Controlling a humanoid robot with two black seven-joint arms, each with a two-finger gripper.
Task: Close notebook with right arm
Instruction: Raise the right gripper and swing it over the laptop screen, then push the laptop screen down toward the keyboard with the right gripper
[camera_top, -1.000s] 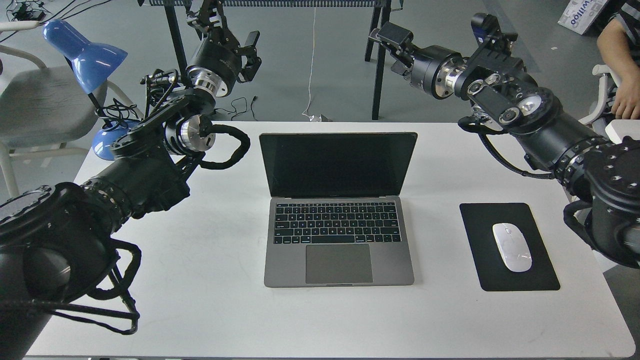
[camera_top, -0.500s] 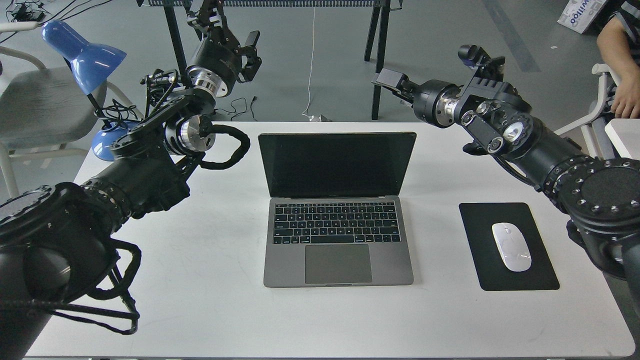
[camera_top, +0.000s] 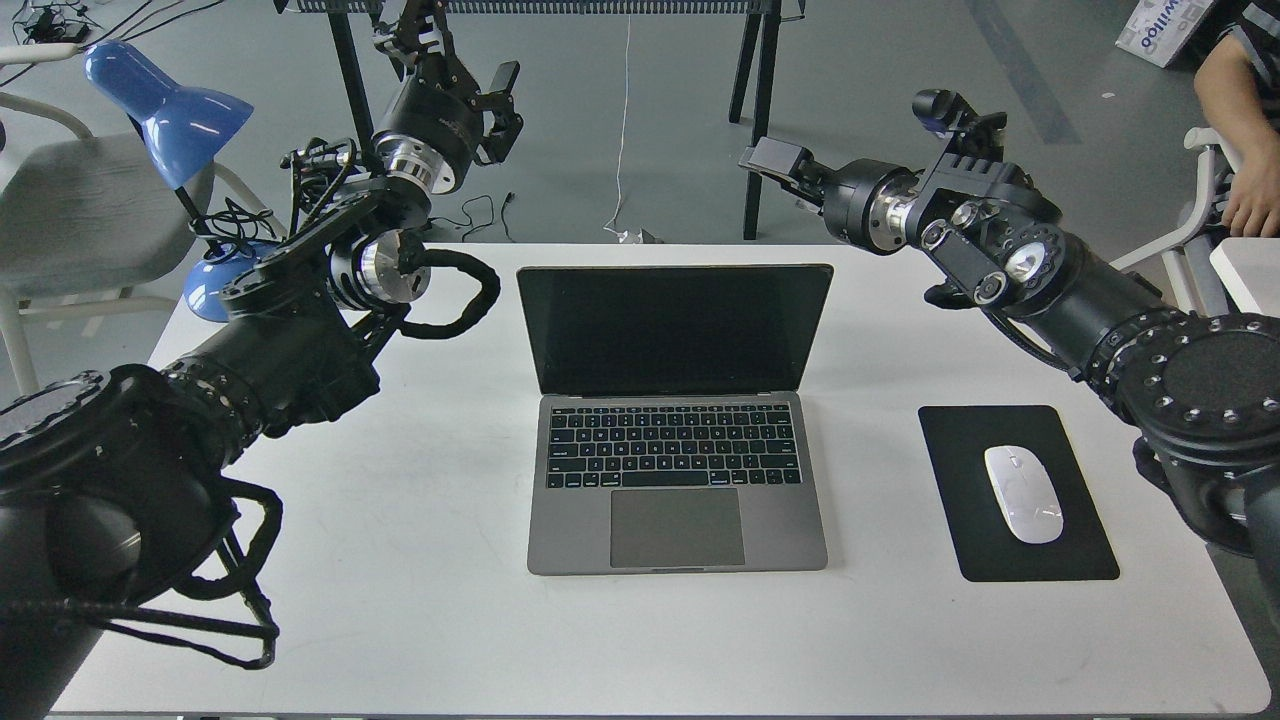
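Notebook (camera_top: 676, 420) sits open at the middle of the white table (camera_top: 420, 600), screen upright and black, keyboard and trackpad facing me. Its lid back faces away, so nothing of that side shows.

My right arm (camera_top: 1050, 280) comes in from the right edge, reaching over the table's far right corner. My right gripper (camera_top: 775, 160) hangs past the far edge of the table, above and slightly to the left of the screen's top right corner, not touching the notebook. It is seen small and dark, nearly side-on; I can't separate the two fingers, so I can't tell if it is parted or closed. Nothing visibly in it.

My left arm (camera_top: 280, 340) comes in from the lower left, with a looped black cable beside it. My left gripper (camera_top: 497, 100) is up at the far left, beyond the table, well apart from the notebook. Fingers dark against a dark body; they are open.

Black mouse pad (camera_top: 1015, 495) lies right of the notebook, with a white mouse (camera_top: 1023, 493) on it. My right arm's shoulder cuts off the table's right edge.

Blue desk lamp (camera_top: 165, 110) at far left, its base partly hidden behind my left arm. A person's hand (camera_top: 1250, 205) is cut off at the right edge.
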